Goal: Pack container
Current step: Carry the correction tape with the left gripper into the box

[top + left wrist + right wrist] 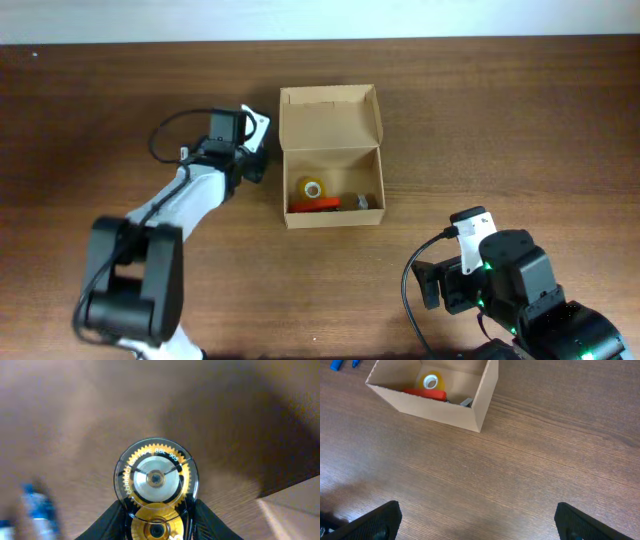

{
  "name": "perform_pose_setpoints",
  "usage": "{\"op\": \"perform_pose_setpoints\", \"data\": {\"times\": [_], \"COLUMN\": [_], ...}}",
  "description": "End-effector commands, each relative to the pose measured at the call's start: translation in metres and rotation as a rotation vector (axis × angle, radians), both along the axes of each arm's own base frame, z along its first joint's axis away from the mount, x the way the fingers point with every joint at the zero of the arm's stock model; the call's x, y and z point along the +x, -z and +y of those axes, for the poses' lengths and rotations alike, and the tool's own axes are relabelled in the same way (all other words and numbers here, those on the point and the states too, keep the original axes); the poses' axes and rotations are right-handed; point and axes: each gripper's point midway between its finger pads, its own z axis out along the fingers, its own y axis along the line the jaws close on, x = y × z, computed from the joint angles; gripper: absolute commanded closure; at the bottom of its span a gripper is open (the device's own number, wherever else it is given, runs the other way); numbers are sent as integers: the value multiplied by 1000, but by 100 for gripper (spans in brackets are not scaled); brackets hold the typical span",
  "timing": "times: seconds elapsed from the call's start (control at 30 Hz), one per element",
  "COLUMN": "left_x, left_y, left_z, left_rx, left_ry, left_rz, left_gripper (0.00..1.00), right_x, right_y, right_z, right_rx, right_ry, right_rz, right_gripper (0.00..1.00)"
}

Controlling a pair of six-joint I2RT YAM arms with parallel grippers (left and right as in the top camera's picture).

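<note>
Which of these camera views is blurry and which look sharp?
Left wrist: table and blue object blurred, only the geared tape dispenser crisp. Overhead: sharp, evenly lit box. Right wrist: sharp wood grain, faint shadow lower left.

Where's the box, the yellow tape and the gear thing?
container (pixel 330 115), overhead view, open lid.
yellow tape roll (pixel 303 186), overhead view, its yellow ring.
correction tape (pixel 156 477), left wrist view, centre hub.

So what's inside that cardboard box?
A yellow tape roll, a red item along the near wall, and something small and grey beside it. Anything under these on the floor of the box is covered.
</note>
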Motion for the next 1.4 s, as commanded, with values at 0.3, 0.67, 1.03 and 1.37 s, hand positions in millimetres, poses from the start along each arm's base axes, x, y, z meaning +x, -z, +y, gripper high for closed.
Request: {"op": "perform_pose_setpoints", "data": {"times": [0.3, 0.67, 1.03, 1.37], "left_x": [-27, -73, -89, -70], "left_y": [-146, -150, -66, -7], "left_z": [-24, -123, -164, -156], "left_rx": [-80, -96, 97, 292], "left_ry": [97, 418, 698, 777], "left_rz": [-282, -279, -139, -99], "left_gripper": [76, 75, 82, 82], "right_x": [-1, -1, -1, -1], "right_y": [1, 1, 1, 1], "right_z": [2, 2, 2, 2], "right_rx": [1, 1, 1, 1], "right_ry": [-13, -13, -13, -13], "right_rz": [1, 1, 1, 1], "right_gripper": [1, 1, 1, 1]}}
